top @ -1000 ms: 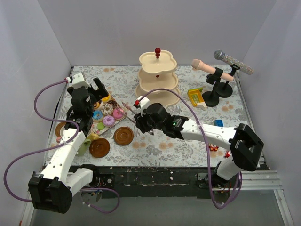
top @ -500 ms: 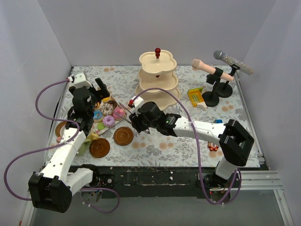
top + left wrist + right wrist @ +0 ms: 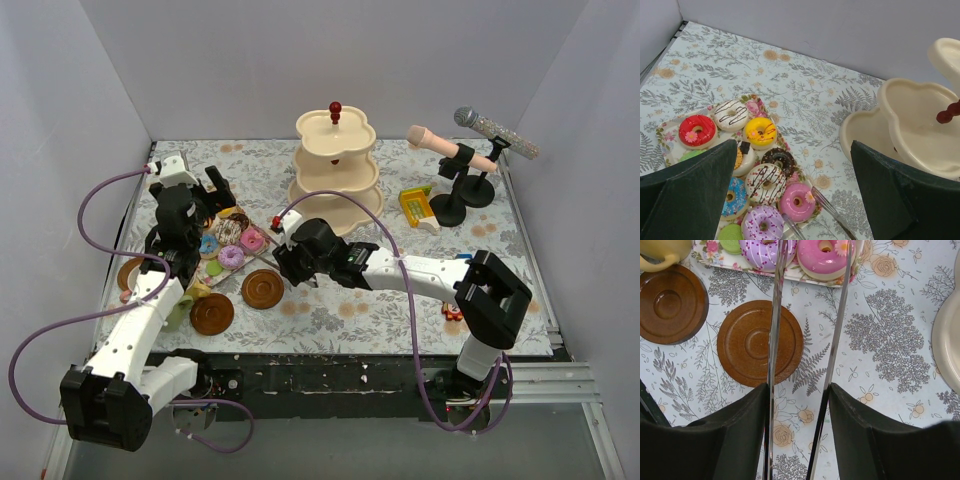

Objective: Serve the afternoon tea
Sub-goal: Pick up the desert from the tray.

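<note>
A flowered tray (image 3: 213,268) of toy donuts lies at the left. My right gripper (image 3: 284,262) (image 3: 799,390) is half open around the metal tongs (image 3: 839,315). The tongs' two arms are spread and reach either side of the pink donut (image 3: 826,252) (image 3: 796,201), next to a purple donut (image 3: 765,250). My left gripper (image 3: 211,190) (image 3: 792,147) hangs open and holds nothing above the tray. The cream three-tier stand (image 3: 335,165) (image 3: 910,125) with the red knob stands behind. Brown saucers (image 3: 760,342) (image 3: 670,304) lie in front of the tray, with a yellow cup (image 3: 662,250) beside them.
Two microphones on stands (image 3: 470,150) and a yellow toy block (image 3: 415,205) sit at the back right. A third saucer (image 3: 128,273) lies at the left edge. A green cup (image 3: 178,312) lies near the left arm.
My right arm has moved left toward the tray with the tongs, and the tongs' arms have spread wider. My left gripper has shifted slightly right.
</note>
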Controlling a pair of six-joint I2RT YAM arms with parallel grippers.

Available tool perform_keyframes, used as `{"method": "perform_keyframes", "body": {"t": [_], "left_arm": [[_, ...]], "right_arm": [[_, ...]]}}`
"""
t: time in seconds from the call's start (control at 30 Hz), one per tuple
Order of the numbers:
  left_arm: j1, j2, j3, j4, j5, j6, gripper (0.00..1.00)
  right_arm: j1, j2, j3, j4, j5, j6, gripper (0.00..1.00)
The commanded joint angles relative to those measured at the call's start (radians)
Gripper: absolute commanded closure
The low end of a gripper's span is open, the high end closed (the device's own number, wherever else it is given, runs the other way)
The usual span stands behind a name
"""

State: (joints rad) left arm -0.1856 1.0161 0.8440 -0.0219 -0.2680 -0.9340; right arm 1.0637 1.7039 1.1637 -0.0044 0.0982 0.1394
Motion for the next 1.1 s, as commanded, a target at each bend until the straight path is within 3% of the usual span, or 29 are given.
{"method": "perform_keyframes", "body": {"t": [0.0, 0.87, 1.07], "left_arm": [[-0.008, -0.001, -0.011, 0.011, 0.01, 0.015, 0.02], [-0.011, 0.004, -0.013, 0.013, 0.019, 0.018, 0.02], [-0.011, 0.004, -0.013, 0.013, 0.018, 0.018, 0.02]], "right_arm": [[-0.007, -0.006, 0.042, 0.037, 0.012, 0.005, 0.41], [-0.027, 0.053, 0.065, 0.035, -0.031, 0.005, 0.4], [-0.028, 0.069, 0.077, 0.023, -0.032, 0.009, 0.43]]}}
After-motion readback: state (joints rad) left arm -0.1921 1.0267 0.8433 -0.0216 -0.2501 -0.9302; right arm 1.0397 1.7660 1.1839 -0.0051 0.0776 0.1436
